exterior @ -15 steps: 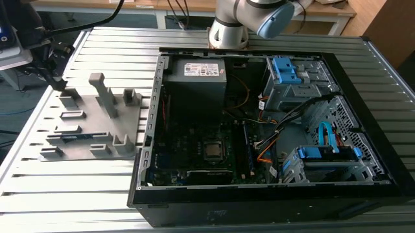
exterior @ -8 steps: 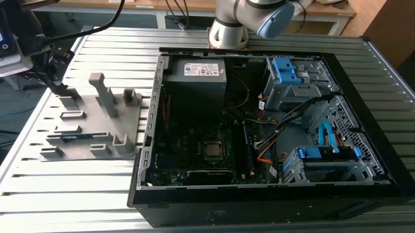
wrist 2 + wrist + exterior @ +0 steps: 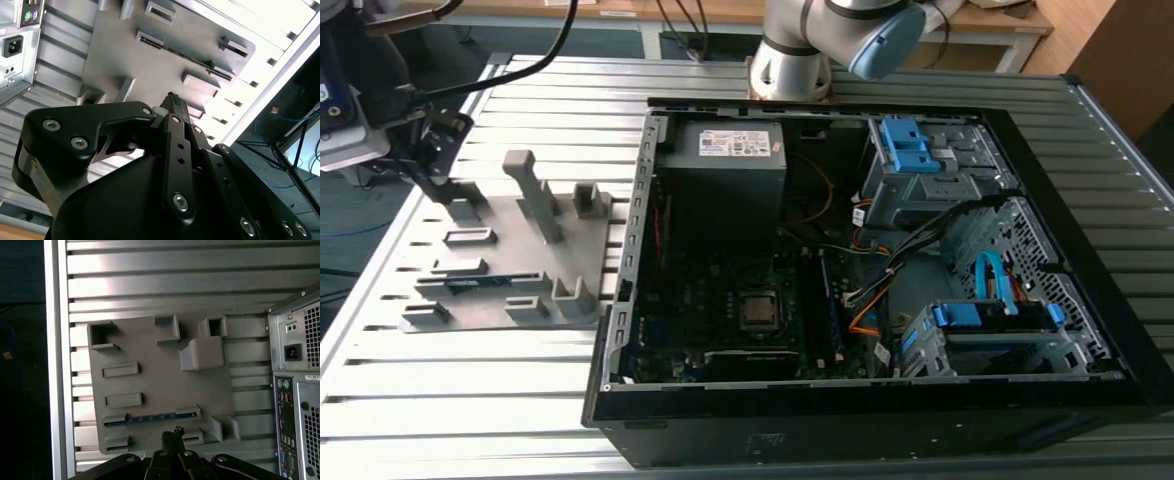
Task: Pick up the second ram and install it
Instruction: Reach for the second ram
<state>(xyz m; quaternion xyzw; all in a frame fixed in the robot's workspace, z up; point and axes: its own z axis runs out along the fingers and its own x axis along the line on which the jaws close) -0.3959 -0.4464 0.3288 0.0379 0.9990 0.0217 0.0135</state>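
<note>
Gripper [image 3: 172, 434] closed tight and empty, I hover over the grey fixture plate [image 3: 165, 382] — second ram [image 3: 150, 418] propped edge-up there for pinching.

Arm base [image 3: 790, 62]: stands upright at the bench's [image 3: 520, 410] far edge in the exterior view, a silver column under a blue-capped joint [image 3: 881, 40].
Wrist [image 3: 354, 110]: out over the bench's edge at the exterior view's left, with cables running off it.
Hand [image 3: 172, 435]: hangs above the bench, pointing down, clear of its surface.
Fingers [image 3: 176, 107]: black and slim, with the tips drawn together in both wrist views.
</note>
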